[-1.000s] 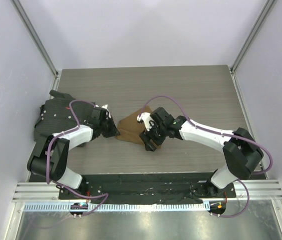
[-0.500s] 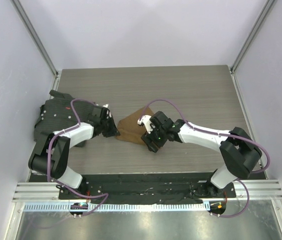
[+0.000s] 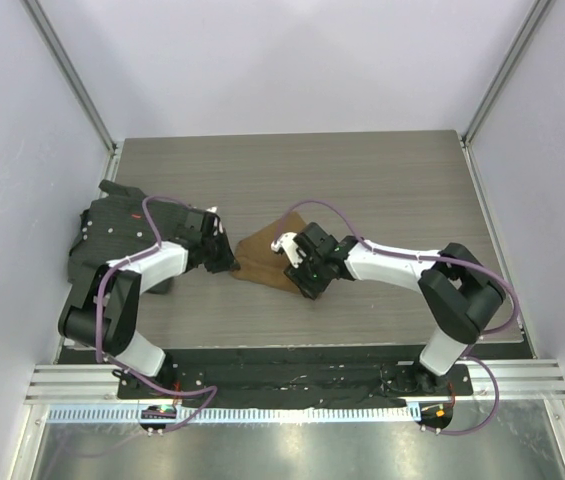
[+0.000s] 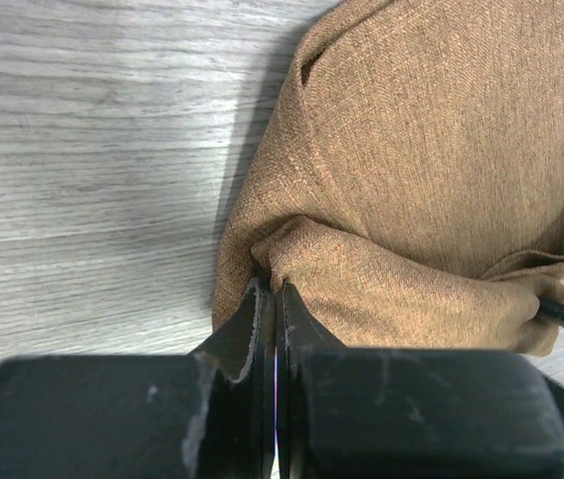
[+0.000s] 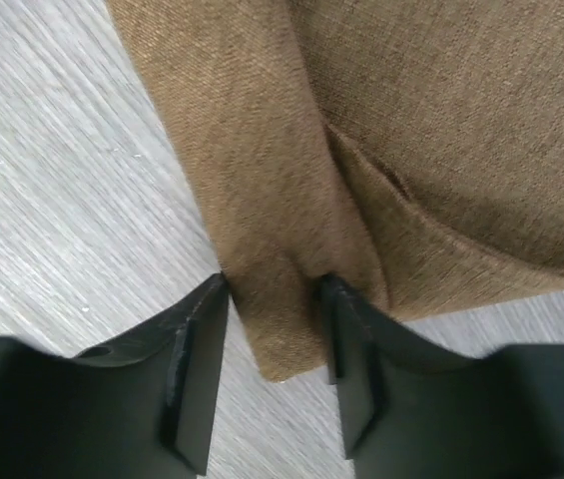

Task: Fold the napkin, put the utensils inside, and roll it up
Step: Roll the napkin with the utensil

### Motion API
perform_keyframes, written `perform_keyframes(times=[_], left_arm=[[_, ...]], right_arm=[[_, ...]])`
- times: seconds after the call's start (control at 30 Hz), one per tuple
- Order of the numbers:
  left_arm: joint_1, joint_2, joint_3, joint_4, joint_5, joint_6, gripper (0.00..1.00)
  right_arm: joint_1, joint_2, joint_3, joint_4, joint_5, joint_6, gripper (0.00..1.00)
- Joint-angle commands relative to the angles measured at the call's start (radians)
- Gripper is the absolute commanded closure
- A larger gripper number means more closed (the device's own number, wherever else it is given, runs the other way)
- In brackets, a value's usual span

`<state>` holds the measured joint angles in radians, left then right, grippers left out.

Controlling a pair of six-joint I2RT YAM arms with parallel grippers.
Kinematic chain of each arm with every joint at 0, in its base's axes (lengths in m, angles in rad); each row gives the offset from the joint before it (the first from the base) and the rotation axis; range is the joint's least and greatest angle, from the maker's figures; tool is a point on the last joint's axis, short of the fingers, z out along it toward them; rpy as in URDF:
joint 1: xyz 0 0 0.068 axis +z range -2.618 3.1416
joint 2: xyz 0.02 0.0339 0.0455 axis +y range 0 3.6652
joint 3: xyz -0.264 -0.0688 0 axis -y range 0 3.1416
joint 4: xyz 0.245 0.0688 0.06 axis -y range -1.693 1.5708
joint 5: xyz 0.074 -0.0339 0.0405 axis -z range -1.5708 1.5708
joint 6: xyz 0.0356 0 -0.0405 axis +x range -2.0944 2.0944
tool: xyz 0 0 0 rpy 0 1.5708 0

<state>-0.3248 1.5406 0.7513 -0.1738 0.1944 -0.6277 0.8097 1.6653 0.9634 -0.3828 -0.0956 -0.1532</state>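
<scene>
The tan-brown napkin (image 3: pixel 262 255) lies folded and bunched on the wooden table between the two arms. My left gripper (image 3: pixel 230 263) is at its left edge, shut on a raised fold of the napkin (image 4: pixel 431 150); the jaws meet at the left gripper (image 4: pixel 274 291). My right gripper (image 3: pixel 302 278) is at the napkin's near right corner. In the right wrist view the right gripper (image 5: pixel 274 299) is open, its fingers (image 5: pixel 197 349) straddling a narrow folded corner of the napkin (image 5: pixel 411 120) lying flat on the table. The knife is not in view.
A dark grey-black textured mat (image 3: pixel 102 235) lies at the table's left edge, behind the left arm. Pale walls close in the table (image 3: pixel 382 180) on three sides. A purple cable loops over each arm.
The right gripper has come down and partly closed at the napkin's near right corner. The left gripper has stayed at the napkin's left edge.
</scene>
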Motion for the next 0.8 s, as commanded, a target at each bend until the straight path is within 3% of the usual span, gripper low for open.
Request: perform_keyframes(times=[0.0,0.13,0.3,0.43,0.6,0.77], left_arm=[[0.015,0.032,0.045,-0.062,-0.029,0.01,1.0],[0.02,0.047,0.062,-0.095,-0.036,0.013,1.0],[0.027,0.067,0.079,-0.127,-0.036,0.016,1.0],[0.03,0.095,0.097,-0.139,-0.032,0.023,1.0],[0.036,0.118,0.114,-0.17,-0.012,0.025,1.0],[0.036,0.121,0.125,-0.191,0.011,0.02,1.0]], right_arm=[[0.002,0.071,0.055,-0.086,-0.099,-0.014,0.59],[-0.003,0.105,0.107,-0.152,-0.225,-0.026,0.68],[-0.043,0.157,0.189,-0.231,-0.398,-0.036,0.7],[-0.089,0.183,0.215,-0.237,-0.408,-0.037,0.69],[-0.09,0.134,0.256,-0.243,-0.386,-0.029,0.48],[-0.043,0.019,0.322,-0.209,-0.258,-0.016,0.35]])
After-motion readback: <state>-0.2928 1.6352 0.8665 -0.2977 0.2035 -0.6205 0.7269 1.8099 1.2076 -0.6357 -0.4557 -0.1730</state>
